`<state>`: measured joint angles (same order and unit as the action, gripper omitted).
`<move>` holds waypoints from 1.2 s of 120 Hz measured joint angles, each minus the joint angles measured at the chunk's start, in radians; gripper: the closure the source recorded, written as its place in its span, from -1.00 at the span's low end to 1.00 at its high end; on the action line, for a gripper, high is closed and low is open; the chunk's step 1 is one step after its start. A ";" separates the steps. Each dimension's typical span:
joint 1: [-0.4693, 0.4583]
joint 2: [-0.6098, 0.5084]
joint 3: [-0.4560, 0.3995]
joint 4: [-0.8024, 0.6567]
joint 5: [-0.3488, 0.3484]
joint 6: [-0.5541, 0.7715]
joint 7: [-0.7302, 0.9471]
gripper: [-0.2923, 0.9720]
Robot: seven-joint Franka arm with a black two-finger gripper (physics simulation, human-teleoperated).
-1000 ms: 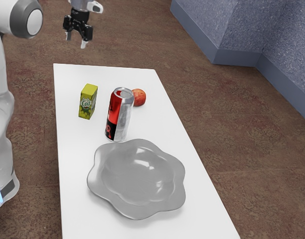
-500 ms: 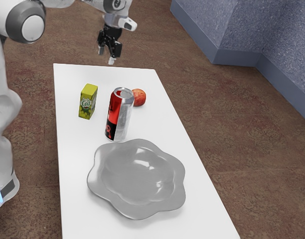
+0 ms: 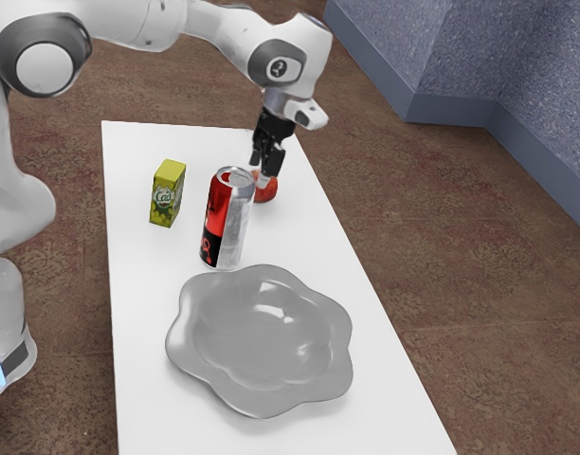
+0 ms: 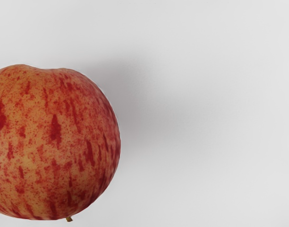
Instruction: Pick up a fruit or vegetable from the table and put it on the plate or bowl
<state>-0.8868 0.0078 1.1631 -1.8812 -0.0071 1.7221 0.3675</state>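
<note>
Arm swung to apple, fingers apart just above it, carton writing illegible

gripper swung toward the exterior view's right, lowered to just above the apple

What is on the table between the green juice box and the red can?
Nothing. In the exterior view, the stretch of white table between the juice box and the can is bare.

Exterior: high side view over table. Wrist: close, downward; both share apple.
</note>
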 joint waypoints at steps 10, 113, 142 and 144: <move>-0.034 0.004 0.001 0.054 0.001 -0.031 0.001 -0.51; 0.987 -0.158 -0.715 0.047 0.043 -0.184 0.011 -0.51; 1.028 -0.207 -0.749 -0.064 0.073 -0.085 -0.001 -0.51; 1.033 -0.208 -0.749 -0.066 0.075 -0.075 -0.002 -0.51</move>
<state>0.1461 -0.2003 0.4142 -1.9467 0.0680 1.6469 0.3660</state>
